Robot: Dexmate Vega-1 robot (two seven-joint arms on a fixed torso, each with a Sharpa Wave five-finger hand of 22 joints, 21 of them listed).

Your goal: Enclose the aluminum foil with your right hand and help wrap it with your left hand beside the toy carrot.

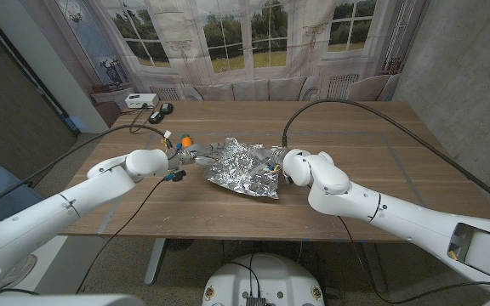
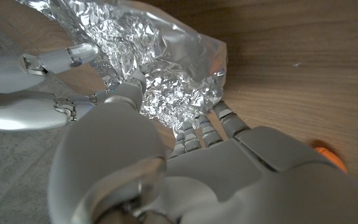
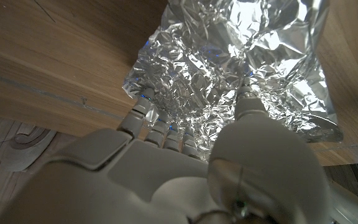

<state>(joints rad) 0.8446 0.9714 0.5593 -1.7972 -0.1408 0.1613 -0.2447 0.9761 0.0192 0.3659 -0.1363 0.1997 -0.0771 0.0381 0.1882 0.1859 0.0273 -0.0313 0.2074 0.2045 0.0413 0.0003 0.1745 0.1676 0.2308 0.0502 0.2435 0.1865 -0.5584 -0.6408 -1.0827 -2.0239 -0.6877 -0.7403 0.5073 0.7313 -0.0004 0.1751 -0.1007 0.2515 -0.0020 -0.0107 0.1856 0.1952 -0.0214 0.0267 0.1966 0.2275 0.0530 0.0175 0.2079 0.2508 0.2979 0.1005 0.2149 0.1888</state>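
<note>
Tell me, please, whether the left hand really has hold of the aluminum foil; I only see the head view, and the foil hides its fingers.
Observer: Yes. In the left wrist view the left hand pinches the aluminum foil at its edge, thumb on top, the other fingers slipped under it.
Operator: Thank you. And the right hand?
Observer: In the right wrist view the right hand grips it the same way: thumb pressed onto the crumpled top, fingers tucked under the near edge.

The crumpled aluminum foil (image 1: 243, 168) lies on the wooden table (image 1: 356, 136) as a shiny, half-folded sheet with raised edges. The orange toy carrot (image 1: 186, 140) lies just beside the foil's edge.
</note>
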